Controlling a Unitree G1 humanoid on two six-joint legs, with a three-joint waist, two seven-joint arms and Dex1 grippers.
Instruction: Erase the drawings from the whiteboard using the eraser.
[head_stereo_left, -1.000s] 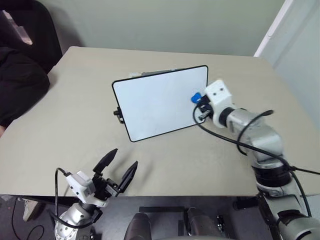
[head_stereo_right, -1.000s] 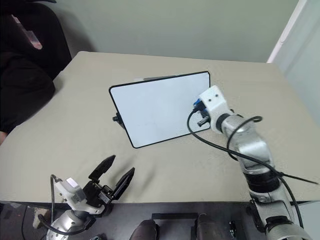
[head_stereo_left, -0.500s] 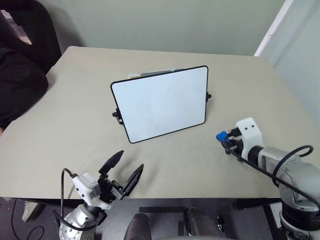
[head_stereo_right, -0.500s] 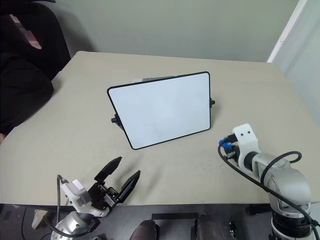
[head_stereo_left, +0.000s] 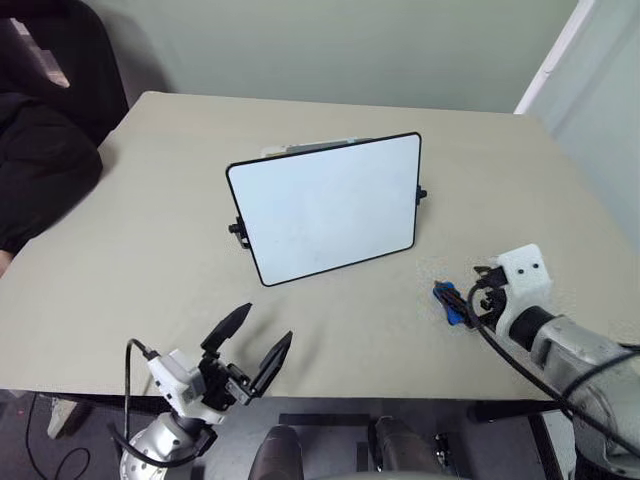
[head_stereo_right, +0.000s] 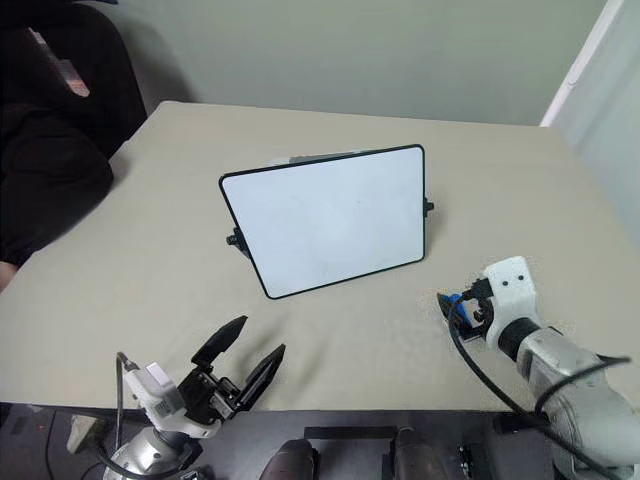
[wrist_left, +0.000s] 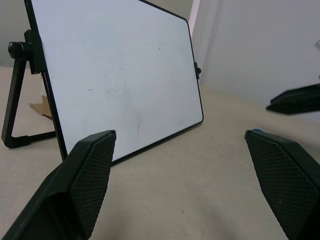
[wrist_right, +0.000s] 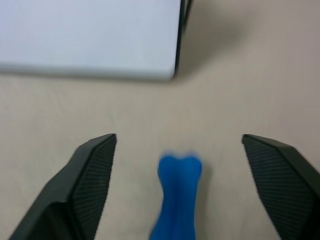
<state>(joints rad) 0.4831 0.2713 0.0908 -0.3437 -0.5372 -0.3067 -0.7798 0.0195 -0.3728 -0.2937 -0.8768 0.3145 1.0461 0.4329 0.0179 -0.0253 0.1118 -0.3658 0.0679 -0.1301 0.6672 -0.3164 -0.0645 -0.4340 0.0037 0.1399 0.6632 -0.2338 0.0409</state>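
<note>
Now, your right gripper (wrist_right: 177, 185) has its two black fingers spread wide, and the eraser (wrist_right: 179, 192) lies between them on the table (head_stereo_left: 150, 240), not squeezed by either one. It is a small bright blue block with a pinched middle, a bit like a bone, though the close view is blurry, so I can't be sure of its exact shape. It looks light and firm, so it should lift easily, but it could slide on the smooth tan tabletop if you bump it. If you pick it up again, take it across the narrow middle, where the ridged finger pads can bite. Further out, just past the eraser, stands the whiteboard (head_stereo_left: 330, 210). It leans back on a thin black stand, with a thin black frame, round corners and little black knobs on its sides. Its face is flat and white. I see no red drawings on it, just a few faint grey smudges, so the wiping looks done. Push softly on it, since it may tip or scoot. Your left gripper (head_stereo_left: 248, 347) hangs wide apart too, holding nothing, near the front edge of the table.
</note>
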